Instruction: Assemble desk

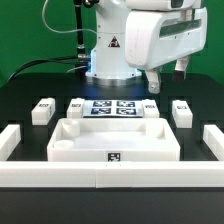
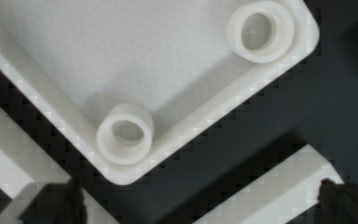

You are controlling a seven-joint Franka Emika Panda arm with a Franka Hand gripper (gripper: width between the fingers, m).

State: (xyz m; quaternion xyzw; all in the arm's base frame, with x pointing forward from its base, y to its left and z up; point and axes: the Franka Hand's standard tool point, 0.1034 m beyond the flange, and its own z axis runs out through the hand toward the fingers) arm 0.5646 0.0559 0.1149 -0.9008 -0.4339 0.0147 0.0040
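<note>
The large white plastic desk panel (image 1: pixel 84 150) looks light, stiff and slick; the spread, empty fingers (image 2: pixel 44 201) should pinch its raised rim.

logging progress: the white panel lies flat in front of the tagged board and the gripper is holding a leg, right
No, the gripper holds nothing: the wrist view shows its fingers open with nothing between them. The panel does lie flat in front of the marker board.
</note>
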